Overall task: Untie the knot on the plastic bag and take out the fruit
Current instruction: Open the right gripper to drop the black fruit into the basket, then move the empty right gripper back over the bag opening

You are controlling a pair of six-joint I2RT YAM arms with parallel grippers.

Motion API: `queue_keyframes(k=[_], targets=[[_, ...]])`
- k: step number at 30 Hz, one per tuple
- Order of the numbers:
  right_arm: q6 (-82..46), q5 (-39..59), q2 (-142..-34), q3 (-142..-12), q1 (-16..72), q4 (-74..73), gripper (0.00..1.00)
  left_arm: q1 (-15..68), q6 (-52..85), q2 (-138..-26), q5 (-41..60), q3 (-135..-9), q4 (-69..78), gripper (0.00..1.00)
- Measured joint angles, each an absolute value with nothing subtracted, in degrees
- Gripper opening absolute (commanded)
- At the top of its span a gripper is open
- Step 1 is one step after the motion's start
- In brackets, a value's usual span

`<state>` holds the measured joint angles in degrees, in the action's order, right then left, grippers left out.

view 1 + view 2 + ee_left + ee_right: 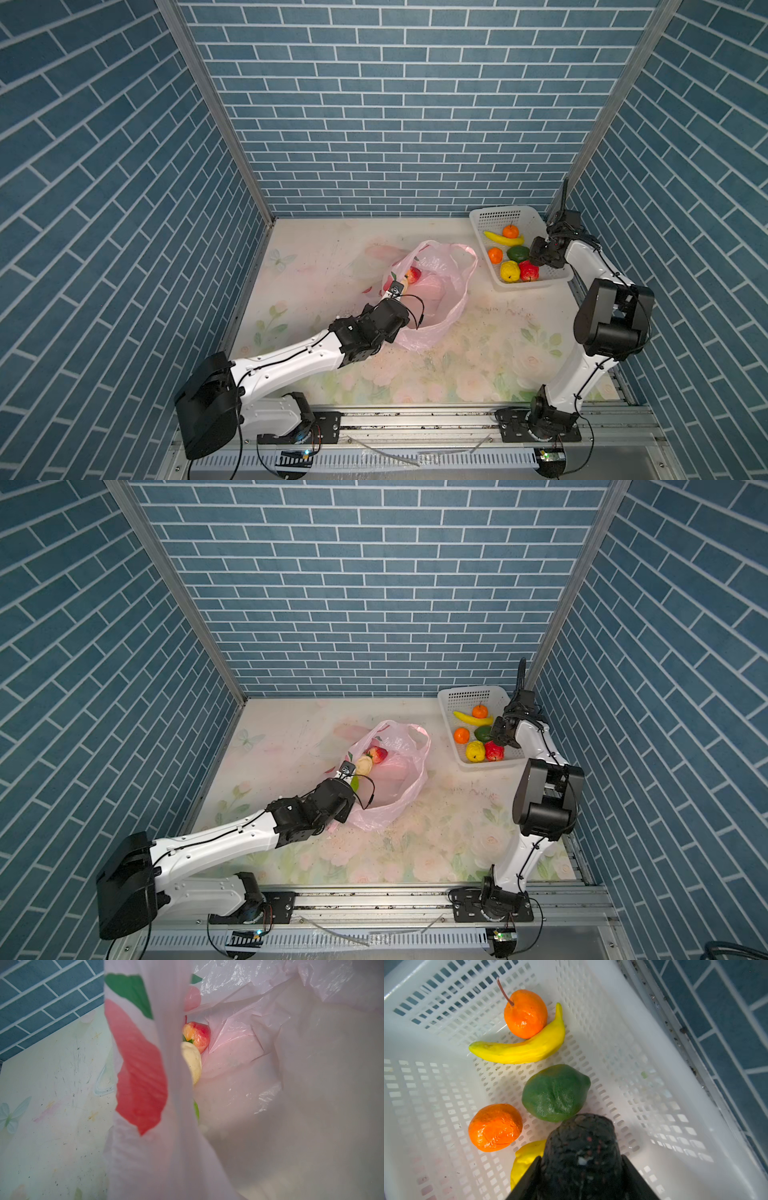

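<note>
The pink plastic bag (440, 291) lies open in the middle of the table, handle loops loose; the knot does not show. Inside it lie a red apple (197, 1033), a cream fruit (192, 1061) and a sliver of green fruit (354, 783). My left gripper (397, 287) is shut on the plastic bag's left rim and holds the film up; that film (174, 1147) hides its jaws in the left wrist view. My right gripper (581, 1159) hangs over the white basket (494, 216), opening around a dark bumpy fruit (583, 1136).
In the basket lie two tangerines (525, 1014) (495, 1127), a banana (521, 1049), a green fruit (556, 1093), a lemon (510, 271) and a red apple (528, 271). The basket stands at the back right against the brick wall (737, 1022).
</note>
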<state>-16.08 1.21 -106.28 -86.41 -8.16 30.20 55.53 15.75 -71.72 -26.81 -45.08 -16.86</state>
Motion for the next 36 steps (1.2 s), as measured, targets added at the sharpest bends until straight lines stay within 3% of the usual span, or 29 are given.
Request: queue_keyframes(k=[5, 24, 30, 36], targets=[[-14.70, -1.63, -106.39, -87.15, -8.16, 31.07, 0.80, 55.53, 15.75, -71.72, -26.83, -45.08, -16.86, 0.00], [-14.61, -2.02, -105.89, -87.59, -7.92, 33.98, 0.83, 55.53, 15.73, -71.72, -26.92, -45.08, -16.86, 0.00], [-15.18, 1.08, -99.33, -87.55, -5.30, 37.01, 0.87, 55.53, 15.73, -71.72, -27.05, -45.08, -16.86, 0.00], [-15.70, 3.86, -88.75, -87.77, 4.51, 40.56, 0.92, 55.53, 15.75, -71.53, -27.40, -45.08, -17.08, 0.00]])
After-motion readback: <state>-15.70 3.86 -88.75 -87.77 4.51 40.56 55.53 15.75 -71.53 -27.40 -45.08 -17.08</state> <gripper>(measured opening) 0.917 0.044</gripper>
